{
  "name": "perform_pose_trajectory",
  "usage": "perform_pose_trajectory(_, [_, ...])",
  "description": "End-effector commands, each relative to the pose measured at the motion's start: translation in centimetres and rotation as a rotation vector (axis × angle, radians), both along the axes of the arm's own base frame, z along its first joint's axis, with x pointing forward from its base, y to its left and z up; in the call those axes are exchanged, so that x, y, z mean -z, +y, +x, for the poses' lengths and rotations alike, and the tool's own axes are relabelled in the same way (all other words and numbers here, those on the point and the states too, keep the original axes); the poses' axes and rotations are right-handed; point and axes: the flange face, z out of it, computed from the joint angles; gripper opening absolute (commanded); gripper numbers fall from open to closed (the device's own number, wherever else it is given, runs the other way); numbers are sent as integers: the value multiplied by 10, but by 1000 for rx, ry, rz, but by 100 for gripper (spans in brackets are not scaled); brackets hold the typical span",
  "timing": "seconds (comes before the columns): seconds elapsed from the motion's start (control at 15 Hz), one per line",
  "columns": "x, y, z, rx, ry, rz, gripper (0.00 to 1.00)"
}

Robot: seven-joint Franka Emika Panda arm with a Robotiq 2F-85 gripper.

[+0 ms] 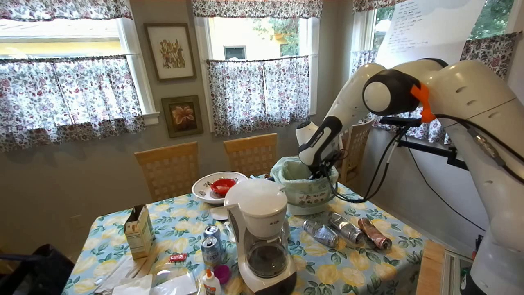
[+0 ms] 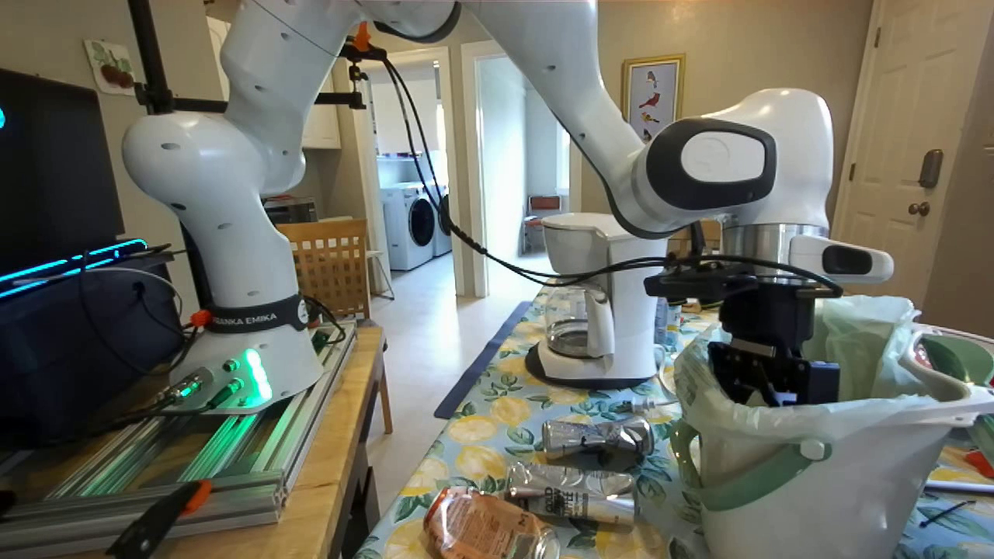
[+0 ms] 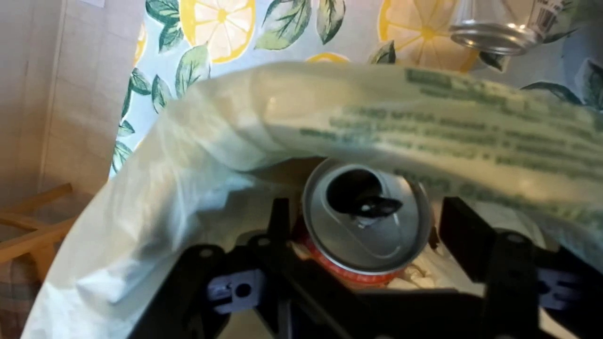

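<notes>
In the wrist view my gripper [image 3: 366, 212] stands open around the top of a drink can [image 3: 372, 247] with a grey lid and a red side. The can tilts a little, and its mouth and pull tab face the camera. Narrow gaps show between its rim and the dark fingers [image 3: 464, 235] on both sides. The can sits inside a pale green bag [image 3: 292, 108] that lines a white bin [image 2: 823, 505]. Crumpled pale material lies beside it. In both exterior views my fingertips are down inside the bin [image 1: 309, 199], largely hidden by its rim and the bag.
Crushed cans lie on the table beside the bin: a silver can [image 2: 596, 437], a silver-and-black can [image 2: 571, 493] and an orange can [image 2: 485, 528]. A white coffee maker [image 1: 258, 200] stands close by. Behind are a plate [image 1: 200, 192] and red bowl [image 1: 223, 185].
</notes>
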Motion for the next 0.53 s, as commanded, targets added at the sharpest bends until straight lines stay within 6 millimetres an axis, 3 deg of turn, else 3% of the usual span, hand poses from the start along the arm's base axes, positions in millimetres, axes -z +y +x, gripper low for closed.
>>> perform_pose_trajectory(0.0, [4,-2,2,-18,21,-11,52])
perform_pose_trajectory(0.13, [1,-1,2,-17,21,-14,40])
perform_pose_trajectory(0.47, [-9,0,2,-17,9,-23,37])
